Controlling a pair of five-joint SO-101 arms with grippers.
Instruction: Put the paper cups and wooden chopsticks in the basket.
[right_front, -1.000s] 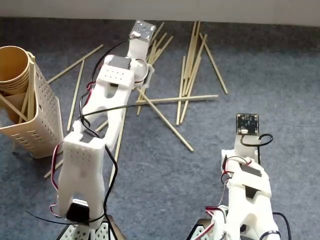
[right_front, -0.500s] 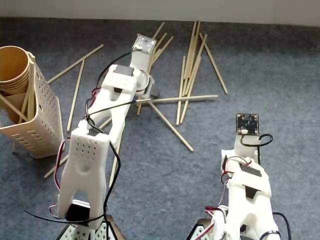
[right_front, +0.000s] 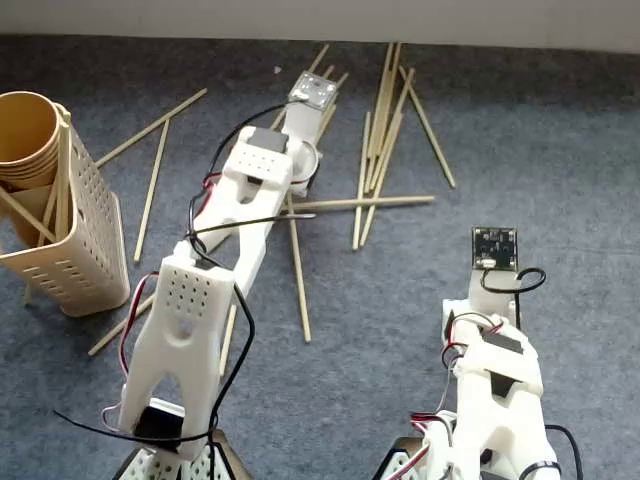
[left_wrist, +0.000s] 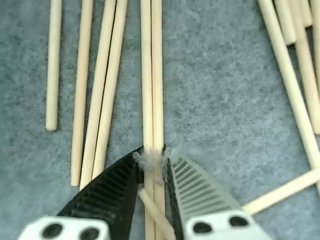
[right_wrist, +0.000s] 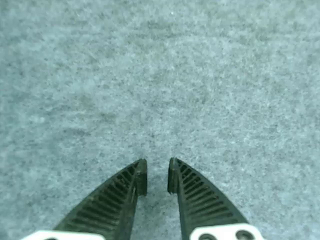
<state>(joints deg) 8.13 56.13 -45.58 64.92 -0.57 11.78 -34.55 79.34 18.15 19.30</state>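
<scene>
Left arm has swung farther from the basket since a second ago, and one loose chopstick (right_front: 298, 270) has turned to point back toward the arm bases! Left hand (left_wrist: 151, 157) is down at the surface (right_front: 560, 200), its jaws pinched to a narrow slot around a pair of chopsticks (left_wrist: 151, 75) lying side by side, well apart from the basket (right_front: 95, 250). Right hand (right_wrist: 156, 175) sits farther still from the basket, jaws nearly together with a sliver of gap, holding nothing. Paper cups (right_front: 25, 130) are already stacked in the basket, a few sticks beside them. This looks like the chopstick pickup. Next up is a clean lift and a long carry to the basket, keeping both sticks level so neither slips out.
</scene>
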